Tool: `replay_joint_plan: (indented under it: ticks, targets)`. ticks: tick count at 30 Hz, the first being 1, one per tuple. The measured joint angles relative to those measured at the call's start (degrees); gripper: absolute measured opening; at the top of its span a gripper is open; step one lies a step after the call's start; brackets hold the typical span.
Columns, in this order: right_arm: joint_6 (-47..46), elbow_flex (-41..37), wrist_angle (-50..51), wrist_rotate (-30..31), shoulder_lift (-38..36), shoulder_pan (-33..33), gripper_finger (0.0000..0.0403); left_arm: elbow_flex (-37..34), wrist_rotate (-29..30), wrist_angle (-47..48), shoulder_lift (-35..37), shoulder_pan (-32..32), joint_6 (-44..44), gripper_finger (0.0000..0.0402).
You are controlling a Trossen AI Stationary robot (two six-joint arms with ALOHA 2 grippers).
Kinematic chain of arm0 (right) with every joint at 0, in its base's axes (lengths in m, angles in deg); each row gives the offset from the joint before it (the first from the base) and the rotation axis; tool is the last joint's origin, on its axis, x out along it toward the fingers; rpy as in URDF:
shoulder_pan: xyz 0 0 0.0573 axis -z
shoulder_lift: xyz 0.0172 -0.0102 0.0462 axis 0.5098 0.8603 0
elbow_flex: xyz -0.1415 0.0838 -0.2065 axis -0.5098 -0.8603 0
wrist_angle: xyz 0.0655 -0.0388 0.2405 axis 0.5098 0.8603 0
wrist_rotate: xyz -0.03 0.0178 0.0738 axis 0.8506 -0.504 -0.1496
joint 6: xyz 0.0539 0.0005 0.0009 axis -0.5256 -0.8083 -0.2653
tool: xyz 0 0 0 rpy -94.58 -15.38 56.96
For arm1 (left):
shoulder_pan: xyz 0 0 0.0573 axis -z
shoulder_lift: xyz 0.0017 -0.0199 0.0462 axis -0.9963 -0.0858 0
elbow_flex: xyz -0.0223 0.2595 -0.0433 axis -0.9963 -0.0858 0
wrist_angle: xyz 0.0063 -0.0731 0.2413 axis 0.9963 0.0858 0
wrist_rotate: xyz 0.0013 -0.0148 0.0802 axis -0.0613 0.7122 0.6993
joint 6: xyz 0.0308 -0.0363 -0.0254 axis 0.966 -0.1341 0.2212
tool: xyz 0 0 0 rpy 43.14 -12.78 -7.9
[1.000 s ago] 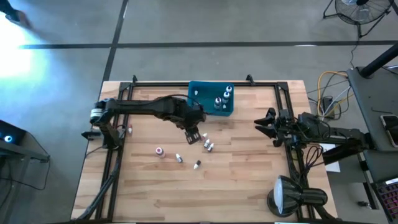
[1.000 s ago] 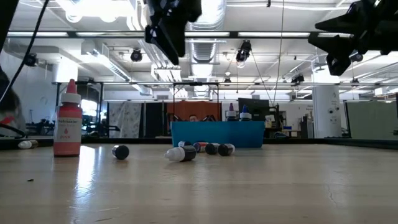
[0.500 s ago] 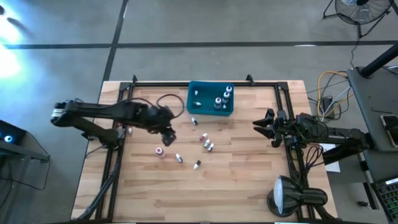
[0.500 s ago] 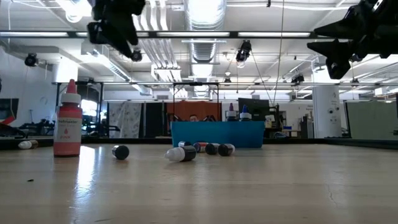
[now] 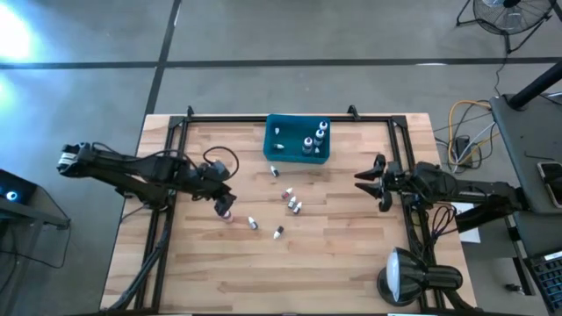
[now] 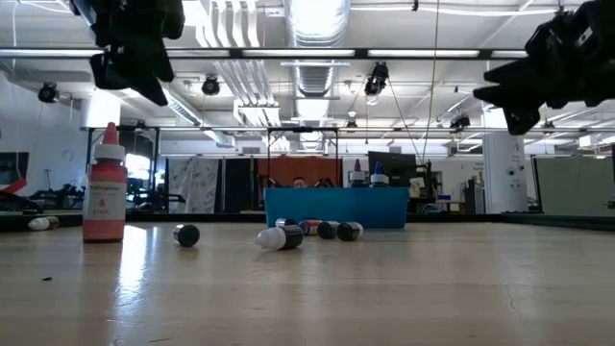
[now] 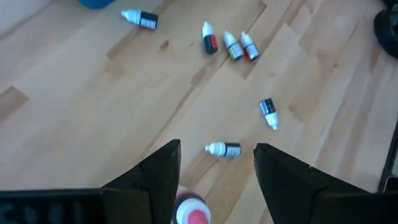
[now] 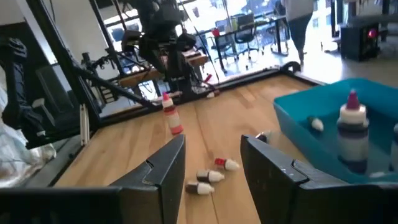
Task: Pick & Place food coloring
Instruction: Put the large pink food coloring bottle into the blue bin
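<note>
Several tiny food coloring bottles lie on their sides on the wooden table: one (image 5: 274, 169) near the bin, three (image 5: 292, 203) close together, and two (image 5: 252, 223) (image 5: 279, 233) nearer the front. A larger red bottle (image 6: 104, 187) with a white cap stands upright at the left. The teal bin (image 5: 297, 139) at the far edge holds a few bottles (image 8: 352, 134). My left gripper (image 7: 216, 180) hangs open above the red bottle (image 7: 189, 214), well clear of it. My right gripper (image 8: 214, 165) stays open in the air at the right side (image 5: 373, 180), pointing level.
A black frame (image 5: 263, 118) runs along the table's far, left and right edges. A lamp (image 5: 408, 276) stands at the near right corner. Bare wood lies in front of the loose bottles.
My left gripper has swung from the loose bottles below the bin toward the table's left edge, sinking a little and rolling about its own line. It now hangs over the upright red bottle, still open. No bottle has moved.
</note>
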Motion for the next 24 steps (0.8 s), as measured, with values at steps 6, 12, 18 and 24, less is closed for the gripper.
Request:
replay_joint_plan:
  ticks: [6,12,18,24]
  targets:
    - [-2.9,-3.1,-1.1,0.0,0.0,0.0,0.0148,-1.9,0.0,-0.6,-0.1,2.2,0.3,0.0181]
    - [-1.9,-3.1,-1.2,0.0,-0.1,0.0,0.0148,-2.8,0.2,0.8,-0.1,3.3,3.4,0.0181]
    - [-2.0,-3.1,-1.2,0.0,-0.1,0.0,0.0148,-2.7,-0.1,5.6,0.1,3.7,2.5,0.0181]
    - [-2.1,-3.1,-1.2,0.0,-0.1,0.0,0.0148,-2.9,0.6,5.6,0.1,3.4,6.3,0.0181]
